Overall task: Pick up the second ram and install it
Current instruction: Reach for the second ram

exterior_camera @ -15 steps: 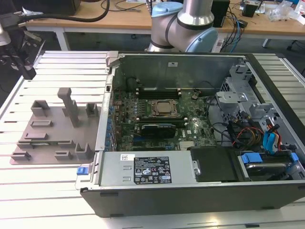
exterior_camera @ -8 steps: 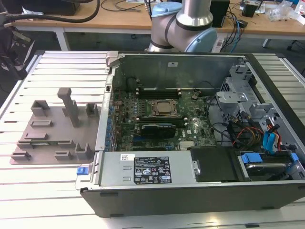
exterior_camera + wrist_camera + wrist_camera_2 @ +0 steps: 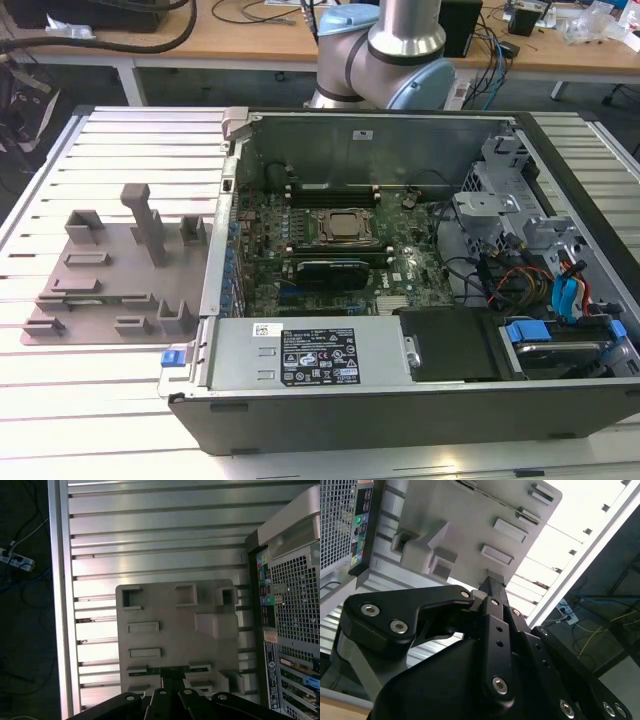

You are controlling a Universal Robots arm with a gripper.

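Observation:
The second ram point(image 3: 151, 669) is a thin green stick lying in a long slot of the grey holder tray point(image 3: 175, 630), near the tray edge closest to my gripper. My gripper point(image 3: 172, 681) hangs above the tray with its black fingers pressed together and nothing between them. Its tips line up over the middle of the stick in the first wrist view. In the second wrist view the gripper point(image 3: 491, 581) points at the tray point(image 3: 470, 525) from a distance. In the exterior view the tray point(image 3: 110, 270) lies on the slatted table, on that view's left of the open computer case point(image 3: 400, 250).
The case's perforated rear panel point(image 3: 295, 630) stands close beside the tray. Inside the case are the CPU socket point(image 3: 345, 227), long memory slots point(image 3: 330, 187), cables and drive bays point(image 3: 560, 290). Raised grey posts point(image 3: 145, 220) stick up from the tray. The table edge rail point(image 3: 59, 605) borders the floor.

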